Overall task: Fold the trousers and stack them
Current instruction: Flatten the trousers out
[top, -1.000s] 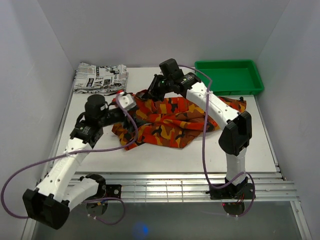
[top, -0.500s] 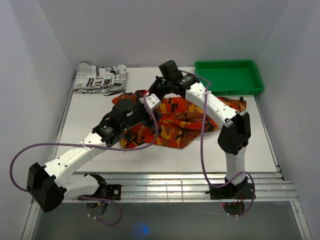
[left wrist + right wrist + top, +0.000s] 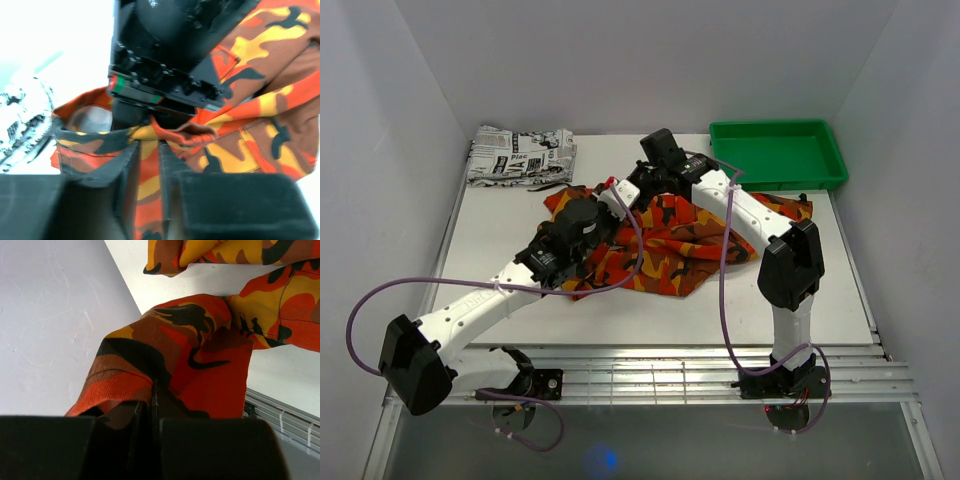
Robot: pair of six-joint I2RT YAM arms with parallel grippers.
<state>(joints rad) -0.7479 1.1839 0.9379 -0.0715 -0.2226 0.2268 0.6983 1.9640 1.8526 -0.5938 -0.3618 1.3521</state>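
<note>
Trousers lie in a crumpled heap left of the green tray and nearer the arm bases. One end of the heap comes close to the tray's near rim.

Left gripper: fingers nearly together, pinching a fold of the camouflage cloth near a hem. Right gripper: fingers pressed tight on another bunch of the same cloth. In the top view both grips sit well left of the tray, at the far edge of the heap.

Risks, as I judge them:
- The two wrists are very close. The right wrist housing fills the top of the left wrist view, just above my left fingers, so any careless spread or lift could knock the housings together.
- I cannot tell whether each pinch holds one layer or several. If the layers are bunched, pulling apart will drag the whole heap instead of opening it.
- The purple cable on the right arm hangs over the cloth and could snag a fold.
- A pull towards the tray could drag a leg over its rim.

Room: the newspaper-print garment sits far left of the tray at the back wall, close to the heap's far-left corner. Bare table lies left of the heap, with more nearer the bases than the tray. The side walls hem in both edges.
</note>
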